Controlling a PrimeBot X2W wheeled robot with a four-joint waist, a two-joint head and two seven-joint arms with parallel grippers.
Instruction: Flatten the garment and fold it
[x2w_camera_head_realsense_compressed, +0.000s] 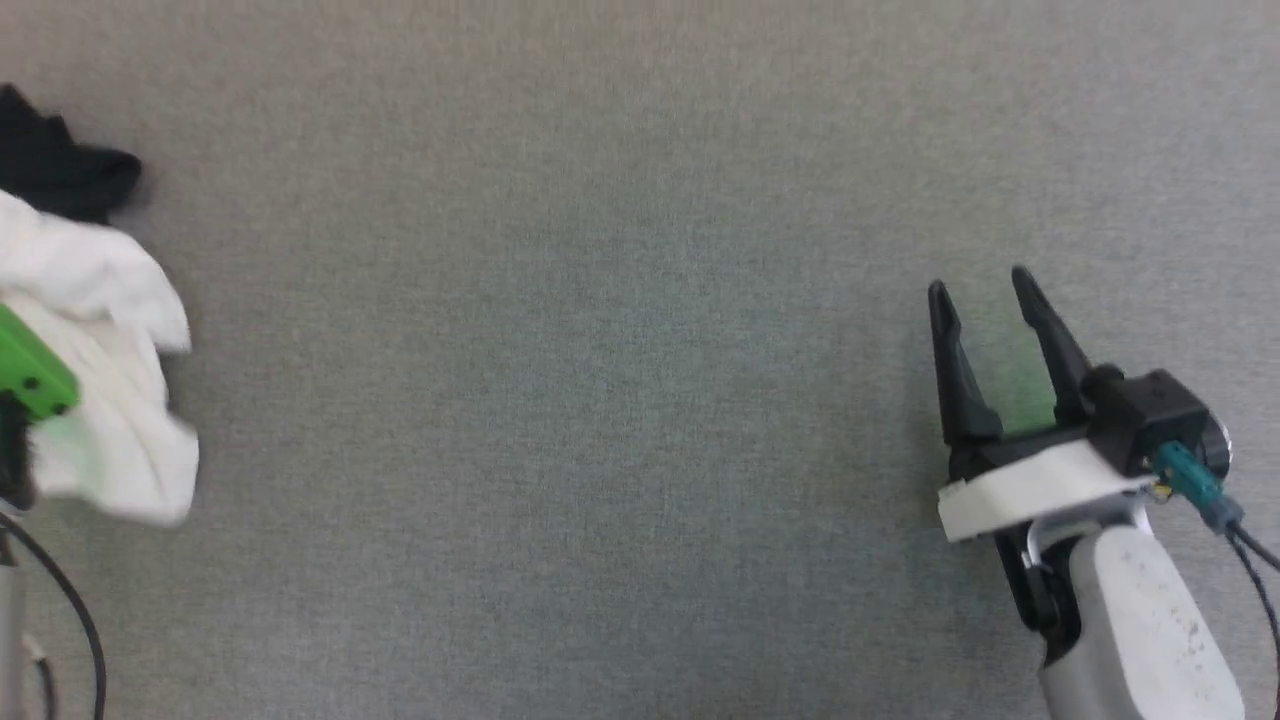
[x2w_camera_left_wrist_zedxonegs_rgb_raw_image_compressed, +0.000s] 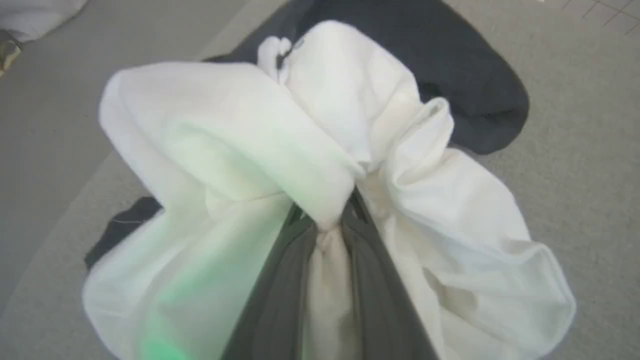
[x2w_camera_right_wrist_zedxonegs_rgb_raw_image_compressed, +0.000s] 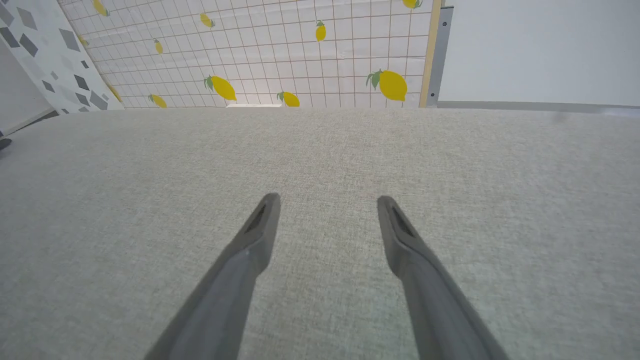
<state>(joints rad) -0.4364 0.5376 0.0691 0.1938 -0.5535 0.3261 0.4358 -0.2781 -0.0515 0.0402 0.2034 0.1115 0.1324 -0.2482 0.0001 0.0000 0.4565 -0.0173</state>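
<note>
Your left gripper (x2w_camera_left_wrist_zedxonegs_rgb_raw_image_compressed: 327, 220) is closest to the lens. Its two long dark fingers (x2w_camera_left_wrist_zedxonegs_rgb_raw_image_compressed: 280, 300) are pressed together on a bunched fold of the white, soft long-sleeved garment with black sleeves (x2w_camera_left_wrist_zedxonegs_rgb_raw_image_compressed: 225, 130). White cloth sits between the fingers and spills over both sides, hiding the tips. Black fabric pokes out beyond the white bunch and again at its lower left. In the left wrist view the garment sits close to one edge of the grey fabric-covered table (x2w_camera_left_wrist_zedxonegs_rgb_raw_image_compressed: 575, 150), with darker floor past that edge. The bunch is held up off the table.

In the head view the garment (x2w_camera_head_realsense_compressed: 100, 300) shows as a crumpled, blurred white lump with a black part at its far end. A bright green piece (x2w_camera_head_realsense_compressed: 30, 375) overlaps it, and a thin black cable (x2w_camera_head_realsense_compressed: 70, 600) hangs below.

Your right gripper (x2w_camera_head_realsense_compressed: 985, 285) is well apart from the garment, over the bare table (x2w_camera_head_realsense_compressed: 600, 350). Its fingers are spread wide (x2w_camera_right_wrist_zedxonegs_rgb_raw_image_compressed: 327, 200) with nothing between them and nothing around them, and a teal plug (x2w_camera_head_realsense_compressed: 1185, 475) sits on the wrist.

Beyond the far table edge is a white grid-pattern wall with yellow lemons (x2w_camera_right_wrist_zedxonegs_rgb_raw_image_compressed: 300, 50), with a plain white panel (x2w_camera_right_wrist_zedxonegs_rgb_raw_image_compressed: 540, 50) beside it.
</note>
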